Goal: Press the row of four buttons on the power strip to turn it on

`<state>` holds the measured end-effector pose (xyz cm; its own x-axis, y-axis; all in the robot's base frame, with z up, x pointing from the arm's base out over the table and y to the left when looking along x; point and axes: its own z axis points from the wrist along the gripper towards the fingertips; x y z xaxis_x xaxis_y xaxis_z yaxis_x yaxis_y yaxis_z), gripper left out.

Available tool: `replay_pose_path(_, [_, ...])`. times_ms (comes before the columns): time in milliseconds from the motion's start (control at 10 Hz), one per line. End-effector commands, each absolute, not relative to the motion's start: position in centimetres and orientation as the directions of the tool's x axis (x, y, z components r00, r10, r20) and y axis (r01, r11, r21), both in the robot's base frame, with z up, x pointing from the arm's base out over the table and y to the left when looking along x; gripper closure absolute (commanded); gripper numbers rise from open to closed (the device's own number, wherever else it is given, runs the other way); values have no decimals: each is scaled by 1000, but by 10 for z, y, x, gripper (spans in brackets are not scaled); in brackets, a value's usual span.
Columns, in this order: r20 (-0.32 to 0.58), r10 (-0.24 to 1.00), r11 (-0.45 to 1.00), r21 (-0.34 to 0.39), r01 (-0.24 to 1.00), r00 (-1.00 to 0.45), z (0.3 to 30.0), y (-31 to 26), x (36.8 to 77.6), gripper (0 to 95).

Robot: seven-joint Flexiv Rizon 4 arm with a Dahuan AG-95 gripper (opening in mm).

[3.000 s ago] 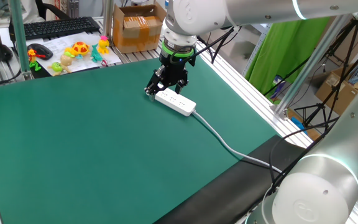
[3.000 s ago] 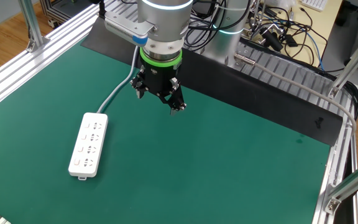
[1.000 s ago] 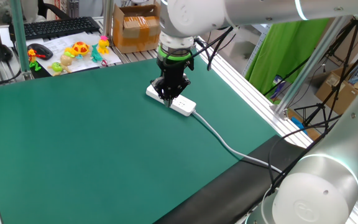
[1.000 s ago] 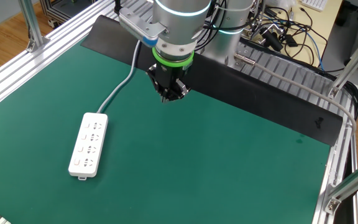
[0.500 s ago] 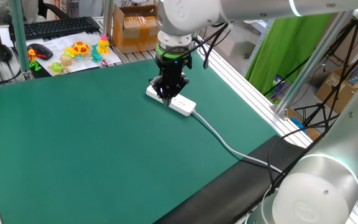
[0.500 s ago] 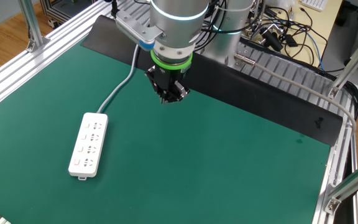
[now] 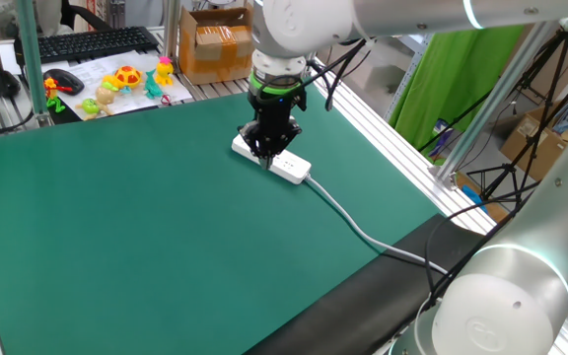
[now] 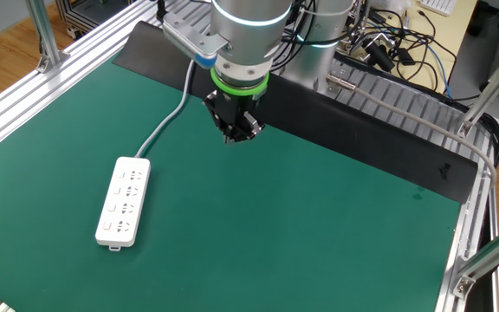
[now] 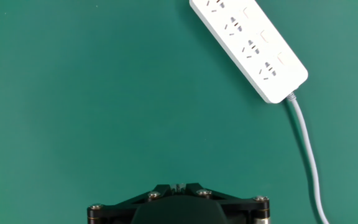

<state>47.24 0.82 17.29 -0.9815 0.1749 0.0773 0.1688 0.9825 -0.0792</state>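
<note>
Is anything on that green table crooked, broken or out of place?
Nothing stands out. The power strip lies flat and whole on the green mat, its cable trailing off toward the table edge, with no damage showing.

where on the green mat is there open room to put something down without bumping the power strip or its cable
Most of the green mat is bare: the wide stretch from the gripper toward the aluminium frame rail, and the patch between the power strip and the mat's near edge. The tight spots are the power strip itself and its cable running back toward the black strip.
</note>
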Motion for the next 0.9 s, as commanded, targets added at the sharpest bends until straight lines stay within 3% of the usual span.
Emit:
replay_pose_path(100, [51, 56, 998, -34, 54, -997, 153, -63, 481, 950])
replay_pose_path(900, [45, 47, 999, -24, 46, -998, 150, -68, 481, 950])
